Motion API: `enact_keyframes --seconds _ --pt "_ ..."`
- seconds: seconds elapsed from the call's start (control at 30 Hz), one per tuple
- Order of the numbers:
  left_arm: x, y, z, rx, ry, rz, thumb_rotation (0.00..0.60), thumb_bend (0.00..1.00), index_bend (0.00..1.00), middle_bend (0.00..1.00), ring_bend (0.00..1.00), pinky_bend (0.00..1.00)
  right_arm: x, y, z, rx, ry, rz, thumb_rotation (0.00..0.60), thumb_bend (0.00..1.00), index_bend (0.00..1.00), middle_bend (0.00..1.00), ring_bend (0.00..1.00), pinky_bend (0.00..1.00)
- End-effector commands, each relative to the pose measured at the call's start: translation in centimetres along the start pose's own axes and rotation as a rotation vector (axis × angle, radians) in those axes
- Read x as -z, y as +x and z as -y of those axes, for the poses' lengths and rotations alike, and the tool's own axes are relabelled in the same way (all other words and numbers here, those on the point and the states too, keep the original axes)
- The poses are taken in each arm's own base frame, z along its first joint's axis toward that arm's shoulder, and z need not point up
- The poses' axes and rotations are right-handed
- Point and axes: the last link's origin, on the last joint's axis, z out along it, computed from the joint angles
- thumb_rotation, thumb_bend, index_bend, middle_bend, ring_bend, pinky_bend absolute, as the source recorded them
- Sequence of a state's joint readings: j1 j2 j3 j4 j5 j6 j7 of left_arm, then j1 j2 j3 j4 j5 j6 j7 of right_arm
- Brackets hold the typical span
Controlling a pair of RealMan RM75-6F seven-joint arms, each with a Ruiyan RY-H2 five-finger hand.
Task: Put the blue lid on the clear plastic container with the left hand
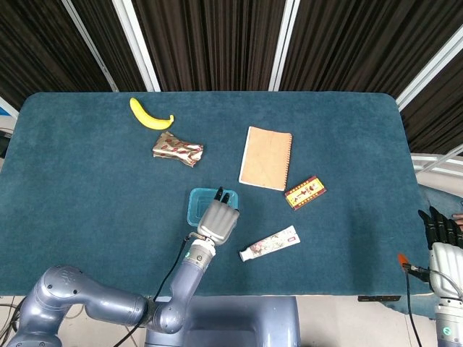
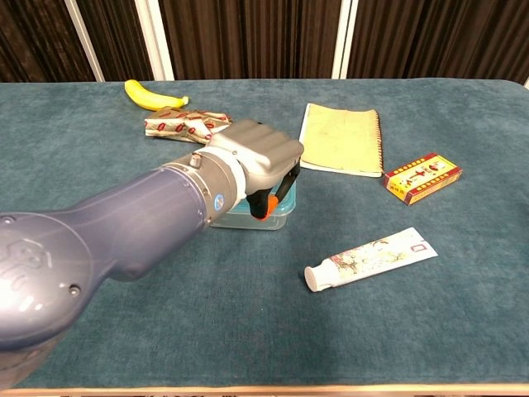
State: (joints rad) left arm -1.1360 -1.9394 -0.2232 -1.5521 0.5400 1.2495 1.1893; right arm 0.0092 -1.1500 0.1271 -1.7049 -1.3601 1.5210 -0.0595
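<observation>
The clear plastic container (image 2: 279,208) stands at the table's middle front with the blue lid (image 1: 199,206) lying flat on top of it. My left hand (image 1: 218,220) hovers over the container's near right part and hides much of it in the chest view. Its fingers (image 1: 221,195) bend down over the lid and nothing is held between them. In the chest view the left hand (image 2: 258,155) shows from behind, its fingertips (image 2: 263,203) hanging beside the container's front rim. My right hand (image 1: 441,235) waits off the table's right edge, fingers straight and apart, empty.
A banana (image 1: 148,116) and a crumpled snack wrapper (image 1: 177,149) lie at the back left. A tan notebook (image 1: 265,157), a small red box (image 1: 304,191) and a toothpaste tube (image 1: 269,243) lie right of the container on the blue cloth table (image 1: 87,188).
</observation>
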Motion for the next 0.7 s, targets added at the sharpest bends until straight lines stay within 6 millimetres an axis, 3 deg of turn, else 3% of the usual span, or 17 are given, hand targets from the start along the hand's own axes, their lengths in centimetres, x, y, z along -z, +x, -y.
enact_keyframes --seconds 0.03,0.7 --pt "-0.1 -0.4 -0.1 -0.011 -0.001 0.006 0.600 0.51 0.60 0.51 0.15 0.09 0.0 0.0 0.0 -0.001 -0.001 0.000 0.600 0.27 0.09 0.01 0.04 0.00" --pt "-0.4 -2.1 -0.7 -0.062 -0.002 0.021 0.600 0.51 0.60 0.51 0.15 0.08 0.0 0.1 0.0 -0.009 0.001 0.001 0.600 0.27 0.09 0.01 0.04 0.00"
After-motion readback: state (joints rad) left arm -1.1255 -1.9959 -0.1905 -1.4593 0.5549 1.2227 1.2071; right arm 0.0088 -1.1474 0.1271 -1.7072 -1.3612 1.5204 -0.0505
